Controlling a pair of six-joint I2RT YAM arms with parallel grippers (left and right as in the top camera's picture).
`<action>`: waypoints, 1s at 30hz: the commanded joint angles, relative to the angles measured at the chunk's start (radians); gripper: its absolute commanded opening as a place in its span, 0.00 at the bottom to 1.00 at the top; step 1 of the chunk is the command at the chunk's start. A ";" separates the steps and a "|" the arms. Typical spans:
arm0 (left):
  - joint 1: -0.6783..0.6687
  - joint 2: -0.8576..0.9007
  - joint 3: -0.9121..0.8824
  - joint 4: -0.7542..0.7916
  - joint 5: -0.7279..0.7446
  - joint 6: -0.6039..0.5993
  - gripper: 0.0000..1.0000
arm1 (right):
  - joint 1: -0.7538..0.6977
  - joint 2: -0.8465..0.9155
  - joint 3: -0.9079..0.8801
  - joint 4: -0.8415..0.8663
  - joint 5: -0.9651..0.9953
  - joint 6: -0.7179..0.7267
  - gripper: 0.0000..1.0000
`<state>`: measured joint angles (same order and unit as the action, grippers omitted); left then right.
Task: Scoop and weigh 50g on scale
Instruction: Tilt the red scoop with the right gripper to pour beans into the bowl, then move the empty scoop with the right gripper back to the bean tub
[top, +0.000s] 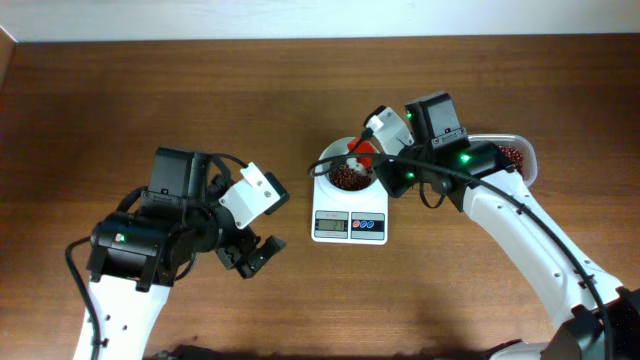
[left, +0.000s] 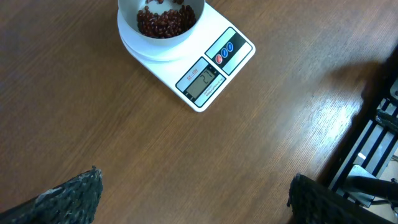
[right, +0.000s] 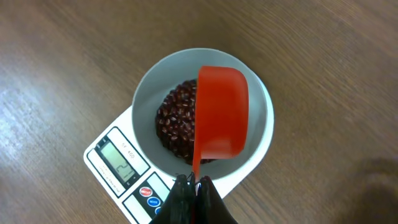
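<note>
The white scale (top: 349, 222) stands mid-table, and its round bowl (top: 326, 166) holds a heap of dark red-brown beans (top: 347, 179). My right gripper (right: 194, 183) is shut on the thin handle of an orange-red scoop (right: 221, 112). The scoop is tipped over the beans (right: 175, 121) inside the bowl (right: 146, 87). The scale's display (right: 117, 163) is lit. My left gripper (left: 196, 183) is open above bare table, short of the scale (left: 208, 71), with nothing between its fingers. In the overhead view the left gripper (top: 255, 255) is left of the scale.
A clear plastic tub (top: 527, 152) with more beans sits at the right, behind my right arm. The brown wooden table (top: 200, 90) reaches to a pale wall edge at the back.
</note>
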<state>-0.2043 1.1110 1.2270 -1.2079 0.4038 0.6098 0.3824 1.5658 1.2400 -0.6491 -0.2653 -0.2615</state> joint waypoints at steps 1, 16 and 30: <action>0.005 0.000 0.016 0.002 0.000 0.016 0.99 | 0.003 -0.024 0.008 -0.012 -0.042 -0.025 0.04; 0.005 0.000 0.016 0.002 0.000 0.016 0.99 | -0.134 -0.229 0.082 -0.150 0.221 0.145 0.04; 0.005 0.000 0.016 0.002 0.000 0.016 0.99 | -0.431 -0.145 0.073 -0.299 0.375 0.253 0.04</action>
<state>-0.2043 1.1110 1.2270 -1.2076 0.4038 0.6098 -0.0338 1.3933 1.3071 -0.9470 0.0971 -0.0322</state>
